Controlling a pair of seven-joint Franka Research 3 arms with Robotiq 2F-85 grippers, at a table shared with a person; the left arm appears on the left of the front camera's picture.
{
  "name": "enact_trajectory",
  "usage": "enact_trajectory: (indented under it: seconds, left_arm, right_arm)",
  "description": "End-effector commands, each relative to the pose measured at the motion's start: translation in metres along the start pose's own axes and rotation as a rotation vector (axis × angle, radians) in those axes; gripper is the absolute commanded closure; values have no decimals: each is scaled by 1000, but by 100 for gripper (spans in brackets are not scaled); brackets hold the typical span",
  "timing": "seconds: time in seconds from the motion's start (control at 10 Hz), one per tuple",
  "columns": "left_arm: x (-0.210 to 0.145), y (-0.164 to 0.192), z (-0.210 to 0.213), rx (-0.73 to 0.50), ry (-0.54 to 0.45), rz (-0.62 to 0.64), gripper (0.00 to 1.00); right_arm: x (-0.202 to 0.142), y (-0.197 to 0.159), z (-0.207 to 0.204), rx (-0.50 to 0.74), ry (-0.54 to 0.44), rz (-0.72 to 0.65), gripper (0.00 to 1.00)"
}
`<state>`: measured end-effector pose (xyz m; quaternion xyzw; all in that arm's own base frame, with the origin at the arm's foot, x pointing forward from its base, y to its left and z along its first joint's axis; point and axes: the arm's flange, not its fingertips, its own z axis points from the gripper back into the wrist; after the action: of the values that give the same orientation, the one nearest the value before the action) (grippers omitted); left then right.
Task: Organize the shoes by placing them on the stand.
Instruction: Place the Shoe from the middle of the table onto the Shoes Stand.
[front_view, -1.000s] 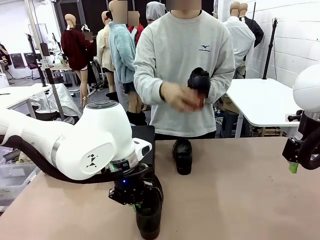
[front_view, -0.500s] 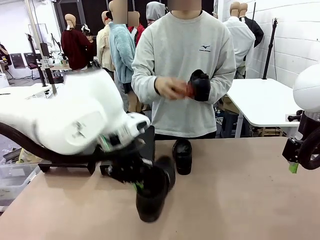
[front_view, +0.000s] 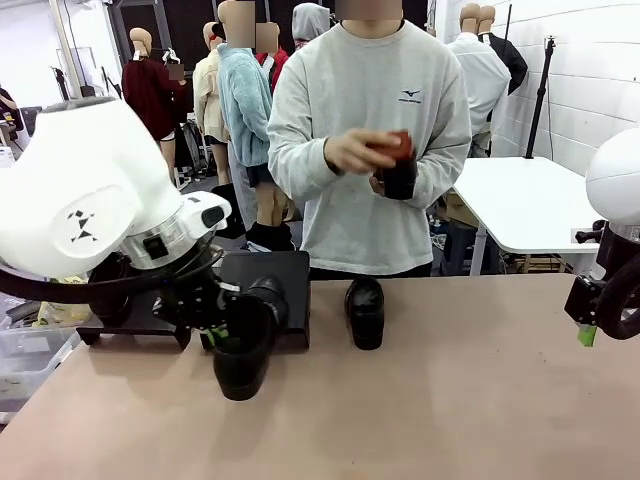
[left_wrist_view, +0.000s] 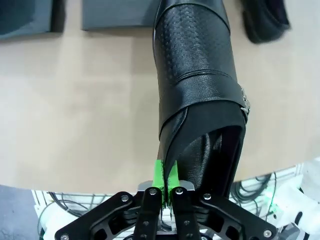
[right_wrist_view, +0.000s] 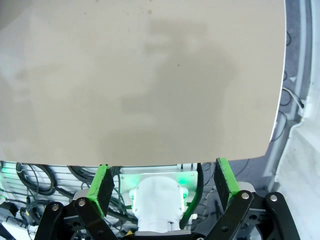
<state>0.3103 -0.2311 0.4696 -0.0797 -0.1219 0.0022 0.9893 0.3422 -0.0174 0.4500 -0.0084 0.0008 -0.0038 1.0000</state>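
Note:
My left gripper (front_view: 226, 328) is shut on the collar edge of a black shoe (front_view: 243, 348), held just above the table in front of the stand (front_view: 272, 272). In the left wrist view the green pads (left_wrist_view: 159, 173) pinch the rim of the shoe (left_wrist_view: 200, 85), whose toe points towards the stand's two black platforms (left_wrist_view: 117, 15). A second shoe (front_view: 365, 311) stands on the table right of the stand. The person holds a third shoe (front_view: 399, 178) at chest height with a red-brown object (front_view: 400, 141) on it. My right gripper (right_wrist_view: 164, 181) hangs open over bare table.
The stand's left platform (front_view: 130, 316) sits near the table's left edge. The table's right edge (right_wrist_view: 280, 95) runs close to my right gripper. A white table (front_view: 520, 200) stands behind on the right.
My left arm has lifted the shoe and carried it left and farther back, towards the stand. The person's hands have shifted on the shoe they hold. The right arm has not moved.

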Motion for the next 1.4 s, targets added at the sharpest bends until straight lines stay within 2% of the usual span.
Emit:
enact_trajectory:
  seconds: [0.0, 0.1, 0.4, 0.5, 0.8, 1.0, 1.3]
  left_arm:
    - [5, 6, -5, 3, -27, 71, 100]
    - [0, 0, 0, 0, 0, 0, 100]
    - [4, 10, -10, 11, 5, 21, 100]
    - [17, 17, -14, 25, -31, 12, 100]
    - [73, 56, 23, 42, -302, 107, 100]
    - [96, 79, 29, 17, -357, 105, 100]
    - [133, 117, -7, 100, -370, 113, 100]
  right_arm:
    - [0, 1, -1, -2, 6, -6, 0]
    - [0, 1, -1, -2, 6, -6, 0]
    - [0, 1, -1, -2, 6, -6, 0]
    - [0, 1, -1, -2, 6, -6, 0]
    - [0, 1, -1, -2, 6, -6, 0]
    - [0, 1, -1, -2, 6, -6, 0]
    - [0, 1, -1, -2, 6, -6, 0]
